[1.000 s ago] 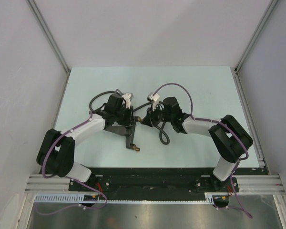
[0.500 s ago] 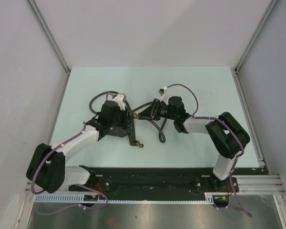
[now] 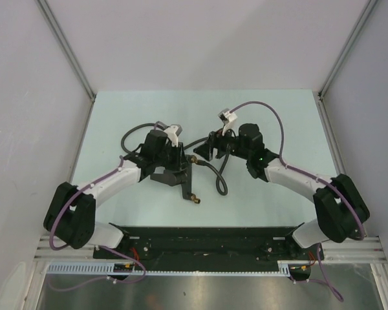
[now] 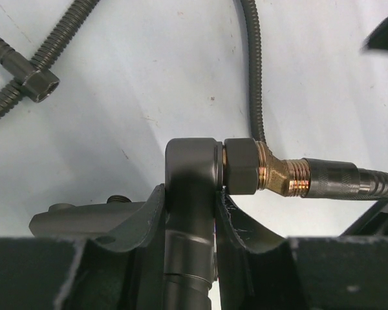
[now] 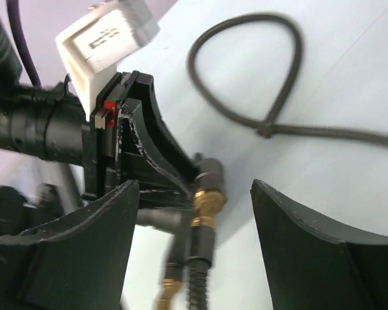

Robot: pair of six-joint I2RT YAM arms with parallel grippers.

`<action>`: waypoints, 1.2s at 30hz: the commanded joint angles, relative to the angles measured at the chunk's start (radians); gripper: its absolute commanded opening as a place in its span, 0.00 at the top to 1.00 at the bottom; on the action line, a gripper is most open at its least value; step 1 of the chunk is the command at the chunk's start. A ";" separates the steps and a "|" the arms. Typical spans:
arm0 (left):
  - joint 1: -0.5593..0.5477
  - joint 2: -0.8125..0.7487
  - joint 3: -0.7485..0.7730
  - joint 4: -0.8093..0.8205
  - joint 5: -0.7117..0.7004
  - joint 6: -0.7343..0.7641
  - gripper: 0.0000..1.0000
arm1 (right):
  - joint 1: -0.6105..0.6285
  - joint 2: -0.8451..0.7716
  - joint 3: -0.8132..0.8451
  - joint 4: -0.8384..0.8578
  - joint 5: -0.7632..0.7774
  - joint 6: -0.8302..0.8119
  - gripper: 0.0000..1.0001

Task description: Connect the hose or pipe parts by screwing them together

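Observation:
The dark-grey forked fitting (image 3: 186, 184) is held in my left gripper (image 3: 176, 157), whose jaws are shut on one of its arms (image 4: 191, 213). One brass tip (image 3: 198, 200) points toward the near edge. The hose's brass end (image 4: 281, 177) sits joined to the fitting's nut (image 4: 239, 165). From there the hose (image 3: 213, 171) curves down and loops back up toward my right gripper. My right gripper (image 3: 207, 150) is open. Its fingers (image 5: 84, 245) are above and short of the brass joint (image 5: 207, 200) without touching it.
The pale green table (image 3: 278, 129) is boxed in by white walls and metal rails (image 3: 68, 58). A hose loop (image 5: 271, 77) lies on the table beyond the joint. Purple cables (image 3: 262, 106) arc over the right wrist. The arm bases sit on the black rail (image 3: 207, 239).
My right gripper has opened and let go of the hose end, and its arm has risen. The left arm shifted slightly, still holding the fitting.

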 commanded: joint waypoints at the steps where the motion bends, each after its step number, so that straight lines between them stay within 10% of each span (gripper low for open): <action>1: 0.029 0.035 0.111 -0.074 0.123 -0.040 1.00 | 0.012 -0.102 0.041 -0.212 0.037 -0.592 0.25; 10: 0.072 0.121 0.177 -0.189 0.230 -0.001 1.00 | 0.187 -0.144 0.021 -0.394 0.192 -1.305 0.22; 25: 0.076 0.153 0.194 -0.222 0.319 0.015 1.00 | 0.233 -0.016 0.018 -0.321 0.251 -1.514 0.39; 28: 0.076 0.156 0.199 -0.225 0.341 0.015 1.00 | 0.235 0.002 0.019 -0.301 0.233 -1.539 0.53; 31: 0.076 0.152 0.205 -0.223 0.368 0.009 1.00 | 0.233 0.013 0.019 -0.304 0.176 -1.539 1.00; 36: 0.070 0.130 0.202 -0.188 0.364 -0.026 1.00 | 0.230 0.047 0.021 -0.209 0.188 -1.326 1.00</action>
